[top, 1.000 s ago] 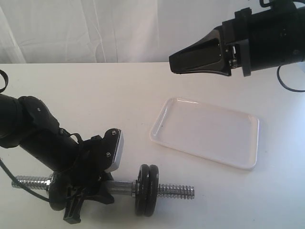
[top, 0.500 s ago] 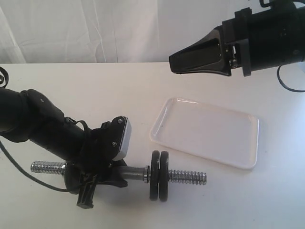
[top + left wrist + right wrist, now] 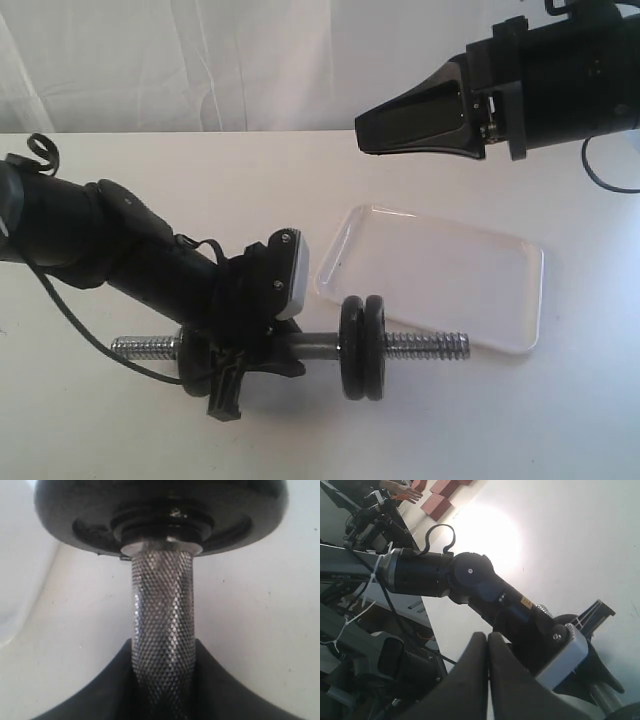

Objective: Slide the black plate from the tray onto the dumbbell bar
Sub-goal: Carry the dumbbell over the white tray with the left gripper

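The chrome dumbbell bar [image 3: 420, 347] is held above the table, with its threaded right tip over the near edge of the white tray [image 3: 440, 275]. Two black plates [image 3: 362, 347] sit side by side on the right of the bar. My left gripper [image 3: 262, 358] is shut on the bar's knurled shaft [image 3: 162, 645], just left of the plates [image 3: 160, 510]. The tray holds nothing. High above the tray's far side hangs my right gripper [image 3: 365, 135], shut with nothing between its fingers [image 3: 475, 680].
White tabletop [image 3: 200, 190] runs all round the tray, with a white curtain behind. My left arm [image 3: 110, 250] slants down from the left edge, trailing a cable [image 3: 90, 330]. In the right wrist view, that arm [image 3: 470, 580] shows against the table.
My left gripper has carried the bar and its plates to the right and upward, bringing the right tip over the tray's near edge. The right arm has stayed still.
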You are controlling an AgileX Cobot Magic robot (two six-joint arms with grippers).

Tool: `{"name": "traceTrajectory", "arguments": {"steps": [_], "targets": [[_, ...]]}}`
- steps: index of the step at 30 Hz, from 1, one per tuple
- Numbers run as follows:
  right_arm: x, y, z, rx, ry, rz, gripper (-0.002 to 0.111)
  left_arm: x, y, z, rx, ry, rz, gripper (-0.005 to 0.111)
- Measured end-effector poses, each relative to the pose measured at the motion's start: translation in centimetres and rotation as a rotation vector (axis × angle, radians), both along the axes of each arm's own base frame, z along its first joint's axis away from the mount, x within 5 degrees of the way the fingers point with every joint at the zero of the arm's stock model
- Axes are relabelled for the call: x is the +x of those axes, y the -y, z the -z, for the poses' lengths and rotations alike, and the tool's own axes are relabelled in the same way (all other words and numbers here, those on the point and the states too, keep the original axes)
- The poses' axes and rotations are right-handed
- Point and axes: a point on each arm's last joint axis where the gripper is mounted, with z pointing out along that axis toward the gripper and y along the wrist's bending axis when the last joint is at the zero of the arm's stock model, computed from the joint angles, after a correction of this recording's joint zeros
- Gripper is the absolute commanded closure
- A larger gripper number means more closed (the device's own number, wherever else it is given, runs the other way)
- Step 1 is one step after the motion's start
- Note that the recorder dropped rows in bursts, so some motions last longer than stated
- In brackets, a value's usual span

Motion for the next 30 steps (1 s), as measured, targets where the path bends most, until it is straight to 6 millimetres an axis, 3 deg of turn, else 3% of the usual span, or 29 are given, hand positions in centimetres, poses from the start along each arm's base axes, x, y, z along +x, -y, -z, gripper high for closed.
{"name": "traceTrajectory", "arguments": {"steps": [7,20,30], "targets": [[0.0,0.0,0.0,0.001,-0.006,0.002,0.107,-0.7,3.4,-0.1,-0.012,0.03,0.082,0.107],[0.0,0.0,0.0,0.003,-0.017,0.006,0.107,0.1,9.3,0.7,-0.037,0.102,0.152,0.107],[0.0,0.0,0.0,0.004,-0.021,0.007,0.107,-0.5,12.0,0.9,-0.06,0.122,0.194,0.107]]}}
